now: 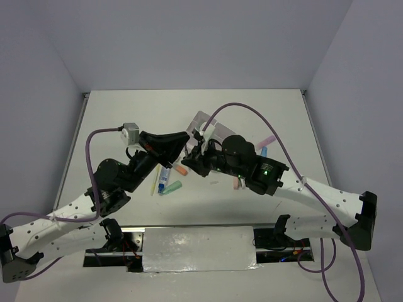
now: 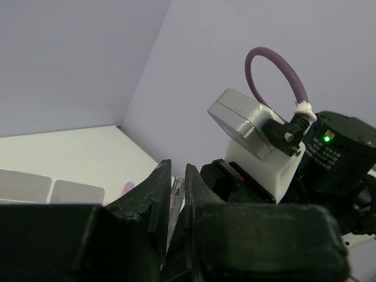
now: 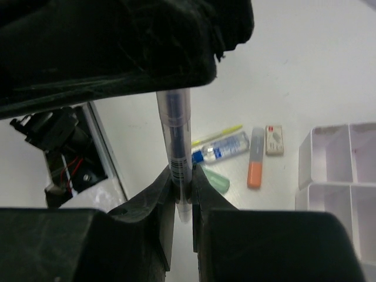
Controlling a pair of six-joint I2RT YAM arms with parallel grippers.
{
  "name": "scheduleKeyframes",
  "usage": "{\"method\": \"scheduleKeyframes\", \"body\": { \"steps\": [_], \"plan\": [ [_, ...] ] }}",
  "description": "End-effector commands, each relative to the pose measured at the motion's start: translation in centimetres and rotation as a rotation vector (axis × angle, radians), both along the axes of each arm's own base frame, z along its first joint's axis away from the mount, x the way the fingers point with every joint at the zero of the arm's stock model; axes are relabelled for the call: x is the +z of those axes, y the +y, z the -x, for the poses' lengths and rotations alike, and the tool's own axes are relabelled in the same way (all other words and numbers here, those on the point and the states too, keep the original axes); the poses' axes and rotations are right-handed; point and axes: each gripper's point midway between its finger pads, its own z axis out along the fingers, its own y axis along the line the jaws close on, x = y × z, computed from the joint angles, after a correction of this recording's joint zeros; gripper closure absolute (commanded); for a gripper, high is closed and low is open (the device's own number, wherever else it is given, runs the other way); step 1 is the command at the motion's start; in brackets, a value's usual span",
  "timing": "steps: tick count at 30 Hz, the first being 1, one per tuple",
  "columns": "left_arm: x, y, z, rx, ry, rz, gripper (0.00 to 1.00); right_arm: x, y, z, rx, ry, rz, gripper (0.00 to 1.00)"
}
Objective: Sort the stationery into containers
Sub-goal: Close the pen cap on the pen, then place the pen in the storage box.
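Observation:
A clear pen with a dark blue core point(image 3: 177, 126) is gripped at both ends. My right gripper point(image 3: 183, 171) is shut on its lower end, and my left gripper point(image 2: 177, 167) is shut on its other end point(image 2: 175, 197). In the top view the two grippers, left point(image 1: 184, 139) and right point(image 1: 192, 160), meet nose to nose above the table, just in front of the white four-compartment box point(image 1: 203, 119). The box also shows in the right wrist view point(image 3: 336, 171), its visible compartments empty.
An orange highlighter point(image 3: 255, 165), an eraser point(image 3: 274, 140), a blue-capped tube point(image 3: 221, 148), a yellow pen point(image 3: 217, 135) and a green highlighter point(image 3: 215, 181) lie on the table below the grippers. Pink point(image 1: 266, 139) and blue point(image 1: 263, 151) highlighters lie behind the right arm.

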Motion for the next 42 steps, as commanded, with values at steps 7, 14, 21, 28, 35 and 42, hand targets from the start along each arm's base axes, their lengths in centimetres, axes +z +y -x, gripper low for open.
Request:
{"method": "scheduleKeyframes", "body": {
  "steps": [7, 14, 21, 28, 35, 42],
  "plan": [
    [-7.1, -4.2, 4.1, -0.262, 0.091, -0.431, 0.78, 10.5, 1.0, -3.9, -0.097, -0.314, -0.424, 1.0],
    [-1.4, -1.6, 2.2, -0.088, 0.048, -0.376, 0.06, 7.2, 0.8, -6.1, -0.147, -0.273, -0.365, 1.0],
    [5.8, 8.8, -0.6, 0.36, 0.169, -0.332, 0.01, 1.6, -3.1, -11.5, -0.329, -0.212, -0.309, 1.0],
    [-2.3, 16.6, 0.0, 0.628, 0.349, -0.597, 0.01, -2.5, -10.0, -20.2, -0.699, -0.242, -0.208, 1.0],
    [-9.4, 18.3, 1.2, 0.618, 0.368, -0.666, 0.01, -6.5, -11.4, -24.0, -0.79, -0.211, -0.111, 1.0],
    [-9.6, 19.0, 1.2, 0.639, 0.374, -0.614, 0.01, -8.7, -12.0, -24.4, -0.829, -0.174, -0.104, 0.98]
  ]
}}
